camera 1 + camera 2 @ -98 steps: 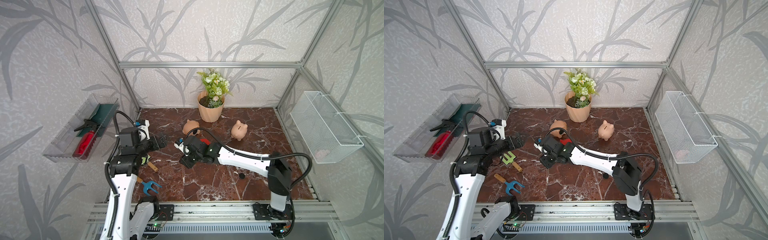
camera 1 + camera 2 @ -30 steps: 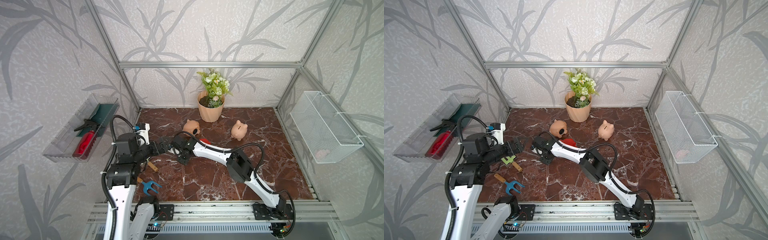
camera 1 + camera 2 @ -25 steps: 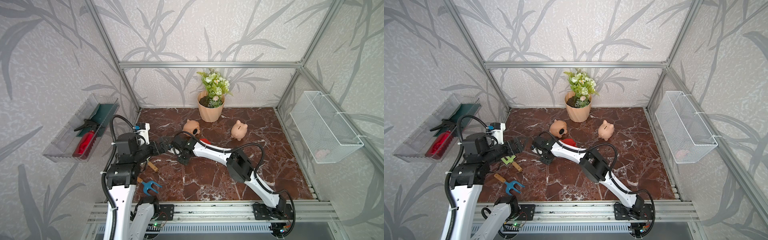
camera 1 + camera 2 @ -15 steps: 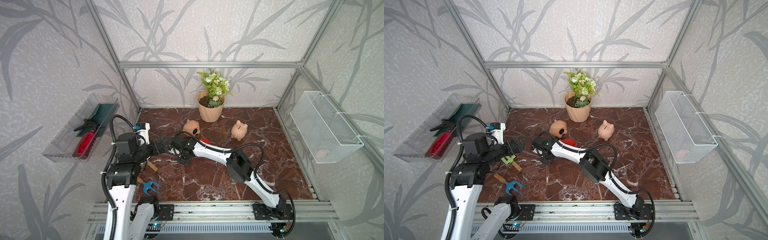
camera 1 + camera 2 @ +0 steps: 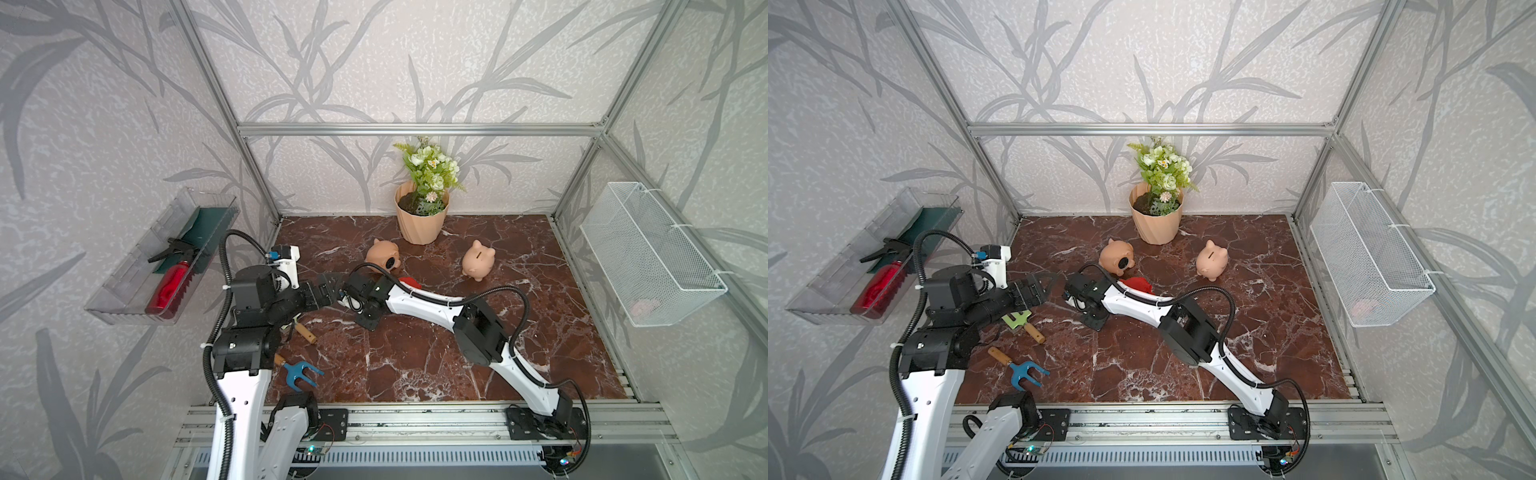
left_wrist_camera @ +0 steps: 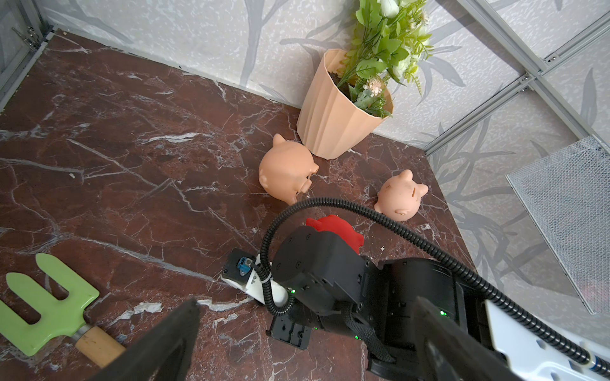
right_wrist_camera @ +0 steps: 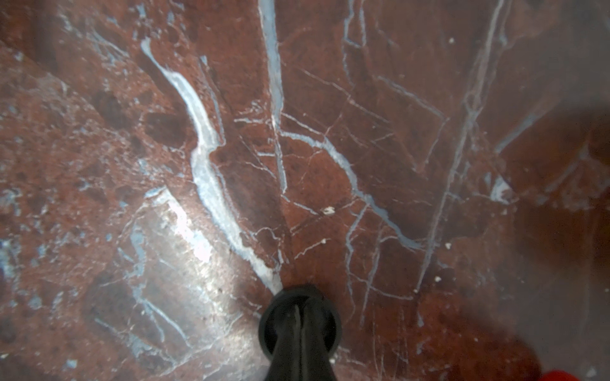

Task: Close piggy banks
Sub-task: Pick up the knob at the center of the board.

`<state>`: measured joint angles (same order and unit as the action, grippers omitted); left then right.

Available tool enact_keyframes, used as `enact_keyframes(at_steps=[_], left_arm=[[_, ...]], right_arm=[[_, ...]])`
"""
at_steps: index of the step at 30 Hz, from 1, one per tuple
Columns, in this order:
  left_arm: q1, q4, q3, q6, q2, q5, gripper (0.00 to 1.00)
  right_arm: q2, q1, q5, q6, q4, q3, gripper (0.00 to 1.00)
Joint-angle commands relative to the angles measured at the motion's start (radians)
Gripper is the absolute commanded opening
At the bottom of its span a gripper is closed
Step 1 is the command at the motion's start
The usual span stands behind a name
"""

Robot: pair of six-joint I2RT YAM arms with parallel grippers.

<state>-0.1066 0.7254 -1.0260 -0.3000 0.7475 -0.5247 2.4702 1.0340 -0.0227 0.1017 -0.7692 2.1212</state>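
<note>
Top view, tan pig (image 5: 380, 252) on side, belly hole frontward

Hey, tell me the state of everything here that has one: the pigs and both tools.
Left tool: open, empty.
Right tool: shut, tips on a black round plug; grip unclear.
Peach pig by the flowerpot: on its side, dark belly hole showing; flowerpot: upright.
Other peach pig: upright.
Red pig: mostly hidden behind the right arm.

Peach piggy banks (image 5: 382, 254) (image 5: 478, 262) & red piggy bank (image 6: 330, 227) on red-brown tabletop (image 5: 415, 365) (w/ white marble veins), pot (image 5: 419, 226) peach too.
</note>
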Motion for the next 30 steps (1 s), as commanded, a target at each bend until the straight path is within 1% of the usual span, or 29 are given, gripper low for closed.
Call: enact_keyframes(at_steps=[1, 7, 8, 9, 13, 18, 26, 30], left_arm=[[-0.004, -0.015, -0.032, -0.011, -0.008, -0.008, 0.99], [-0.005, -0.014, -0.029, -0.011, -0.01, -0.008, 1.0], [-0.005, -0.015, -0.027, -0.011, -0.011, -0.009, 0.99], [-0.005, -0.015, -0.026, -0.011, -0.011, -0.011, 0.99], [-0.004, -0.016, -0.017, -0.011, -0.014, -0.014, 0.99], [-0.004, -0.017, -0.009, -0.008, -0.021, -0.012, 0.99], [-0.005, -0.031, 0.007, -0.014, -0.022, -0.017, 0.99], [-0.005, -0.056, 0.022, -0.028, -0.018, -0.03, 0.99]], right_arm=[[-0.028, -0.005, -0.002, -0.029, -0.031, -0.068, 0.0], [-0.108, -0.005, 0.022, -0.061, 0.023, -0.152, 0.0], [-0.128, -0.032, 0.029, -0.066, 0.04, -0.175, 0.0], [-0.147, -0.037, 0.038, -0.07, 0.055, -0.198, 0.0], [-0.229, -0.045, 0.067, -0.084, 0.109, -0.284, 0.0], [-0.336, -0.051, 0.091, -0.095, 0.128, -0.385, 0.0], [-0.573, -0.055, 0.096, -0.114, 0.183, -0.622, 0.0], [-0.691, -0.076, 0.1, -0.136, 0.202, -0.711, 0.0]])
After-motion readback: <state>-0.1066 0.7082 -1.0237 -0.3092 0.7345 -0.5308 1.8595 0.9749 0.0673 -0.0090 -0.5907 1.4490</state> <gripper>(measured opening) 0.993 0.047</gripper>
